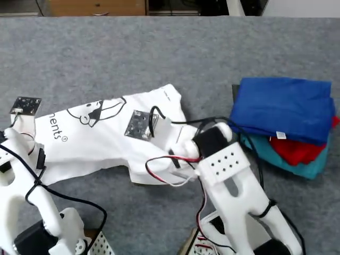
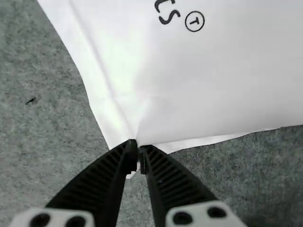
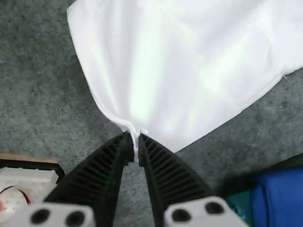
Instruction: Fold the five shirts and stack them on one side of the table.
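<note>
The black fingers (image 2: 109,175) of the left gripper (image 2: 137,158) are pinched shut on a hem corner of the white shirt (image 2: 213,80), which is spread beyond the fingertips over the grey table (image 2: 42,118). The right gripper (image 3: 136,142) is clamped likewise on a gathered edge. From above, both fingertip pairs are hidden under the bent white arms (image 1: 234,180), and the lettering (image 1: 56,127) is partly cut off. Beside the right fingers a blue folded shirt (image 1: 281,106) is stacked on a red shirt (image 1: 297,150) and a teal shirt (image 1: 313,167).
</note>
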### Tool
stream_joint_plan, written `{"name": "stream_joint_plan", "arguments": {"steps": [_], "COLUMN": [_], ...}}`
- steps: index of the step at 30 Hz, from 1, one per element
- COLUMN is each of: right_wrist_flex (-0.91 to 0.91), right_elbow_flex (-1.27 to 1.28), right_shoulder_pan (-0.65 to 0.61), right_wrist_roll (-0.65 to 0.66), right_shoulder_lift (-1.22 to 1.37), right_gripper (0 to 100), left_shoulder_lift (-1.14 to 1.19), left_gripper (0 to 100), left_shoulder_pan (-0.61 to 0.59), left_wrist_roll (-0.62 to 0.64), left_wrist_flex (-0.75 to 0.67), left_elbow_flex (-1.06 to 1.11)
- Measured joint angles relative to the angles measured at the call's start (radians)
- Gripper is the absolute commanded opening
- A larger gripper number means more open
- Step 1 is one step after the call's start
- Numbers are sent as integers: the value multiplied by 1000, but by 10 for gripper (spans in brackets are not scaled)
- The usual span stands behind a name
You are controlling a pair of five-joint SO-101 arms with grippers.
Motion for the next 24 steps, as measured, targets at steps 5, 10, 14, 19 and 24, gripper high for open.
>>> {"name": "stream_joint_plan", "arguments": {"steps": [5,10,14,19,24], "right_wrist_flex": [-40,-64,-63,-23,-14], "right_elbow_flex": [78,126,130,129,0], "right_shoulder_pan": [0,-61,-120,-129,-3], "right_wrist_roll": [0,0,0,0,0], "right_shoulder_lift": [-9,-9,-11,-12,-14], "right_gripper": [27,216,277,224,45], "left_shoulder_lift": [0,0,-8,-8,-8], "left_gripper": [19,38,108,157,153], "left_shoulder_pan": [-21,-38,-40,-80,-87], "left_wrist_roll": [0,-3,-103,-86,-100], "left_wrist_flex": [0,0,29,69,229], "left_elbow_flex": [6,12,26,2,-135]}}
